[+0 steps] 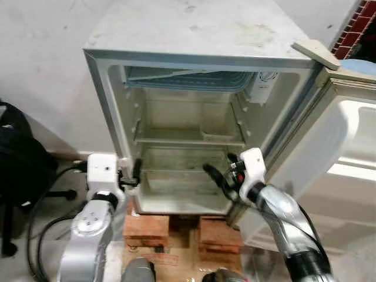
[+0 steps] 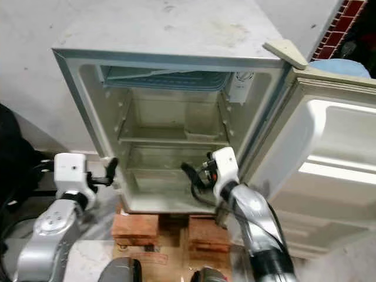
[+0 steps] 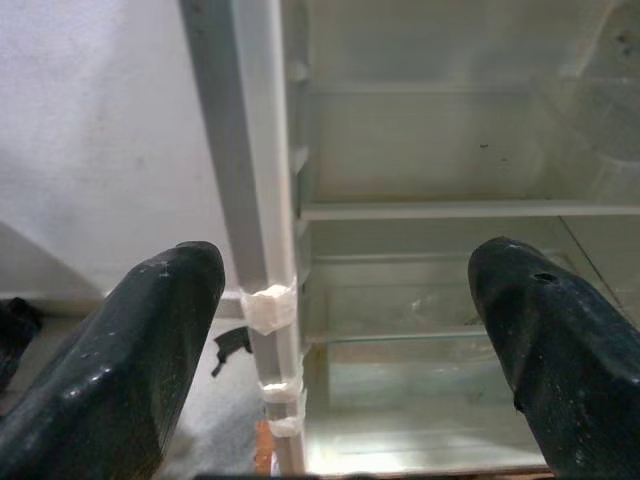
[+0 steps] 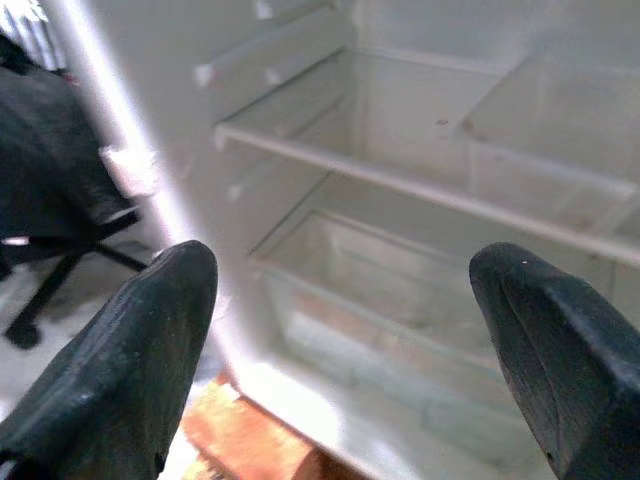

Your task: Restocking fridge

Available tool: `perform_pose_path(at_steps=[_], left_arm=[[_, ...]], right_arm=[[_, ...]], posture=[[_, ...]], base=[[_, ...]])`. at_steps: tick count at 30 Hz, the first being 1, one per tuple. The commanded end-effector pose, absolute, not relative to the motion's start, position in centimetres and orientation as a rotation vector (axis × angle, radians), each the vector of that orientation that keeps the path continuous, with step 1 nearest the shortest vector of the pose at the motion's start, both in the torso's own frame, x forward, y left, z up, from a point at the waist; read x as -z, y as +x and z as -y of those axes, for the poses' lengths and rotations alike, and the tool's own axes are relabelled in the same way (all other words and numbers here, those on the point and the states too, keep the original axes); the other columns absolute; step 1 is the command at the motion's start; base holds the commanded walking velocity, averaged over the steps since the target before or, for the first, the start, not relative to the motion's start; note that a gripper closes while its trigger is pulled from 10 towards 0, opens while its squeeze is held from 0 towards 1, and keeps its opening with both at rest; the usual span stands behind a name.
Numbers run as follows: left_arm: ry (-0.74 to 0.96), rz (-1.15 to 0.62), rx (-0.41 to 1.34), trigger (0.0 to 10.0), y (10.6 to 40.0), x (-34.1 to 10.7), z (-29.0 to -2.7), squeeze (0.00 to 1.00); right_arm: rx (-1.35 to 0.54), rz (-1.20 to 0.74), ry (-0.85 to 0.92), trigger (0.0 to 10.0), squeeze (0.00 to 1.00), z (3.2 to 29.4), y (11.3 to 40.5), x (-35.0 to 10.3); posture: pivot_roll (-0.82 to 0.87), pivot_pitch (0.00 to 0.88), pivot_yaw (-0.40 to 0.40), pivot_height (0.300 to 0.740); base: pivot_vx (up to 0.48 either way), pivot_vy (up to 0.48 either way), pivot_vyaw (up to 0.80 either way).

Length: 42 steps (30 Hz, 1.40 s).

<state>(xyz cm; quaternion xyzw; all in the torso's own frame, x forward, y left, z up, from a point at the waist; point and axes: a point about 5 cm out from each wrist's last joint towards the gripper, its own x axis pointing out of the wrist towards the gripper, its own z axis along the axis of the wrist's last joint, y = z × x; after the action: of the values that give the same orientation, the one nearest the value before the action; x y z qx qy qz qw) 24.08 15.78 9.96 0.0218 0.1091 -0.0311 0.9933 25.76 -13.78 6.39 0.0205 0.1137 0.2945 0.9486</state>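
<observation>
Before the robot stands a small fridge [image 1: 194,117], its door [image 1: 329,158] swung wide to the right, raised on bricks [image 1: 147,226]. At the cabinet's left front edge hovers the left gripper [image 1: 136,174], fingers spread around nothing. Near the lower compartment's right side, the right gripper [image 1: 218,173] is spread too, holding nothing.

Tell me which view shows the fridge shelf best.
The right wrist view: the shelf runs across the picture, close up, between the open right hand's fingers. The left wrist view shows its front edge nearly level. The eye views show it small, deep inside the fridge.
</observation>
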Motion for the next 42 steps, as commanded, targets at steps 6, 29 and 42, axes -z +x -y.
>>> perform_pose_path(at_steps=[6,29,42], left_arm=[[0.043,-0.201,0.062,10.0,25.1,-9.7,-15.2,0.00],[0.006,-0.127,0.085,10.0,27.4,-10.1,-13.8,0.00],[0.013,-0.119,0.097,10.0,27.8,-10.2,-13.7,0.00]], right_arm=[[-0.423,-0.152,0.062,10.0,0.00,14.6,26.1,-8.2],[-0.254,-0.097,0.156,10.0,0.00,12.9,29.4,-9.7],[-0.270,-0.114,0.103,10.0,0.00,13.4,29.4,-9.3]], posture=[[0.05,0.000,-0.018,0.740],[0.06,0.000,-0.027,0.740],[0.07,0.000,-0.027,0.740]], base=[[-0.326,0.000,0.00],[-0.047,-0.098,0.00],[0.371,-0.299,0.00]])
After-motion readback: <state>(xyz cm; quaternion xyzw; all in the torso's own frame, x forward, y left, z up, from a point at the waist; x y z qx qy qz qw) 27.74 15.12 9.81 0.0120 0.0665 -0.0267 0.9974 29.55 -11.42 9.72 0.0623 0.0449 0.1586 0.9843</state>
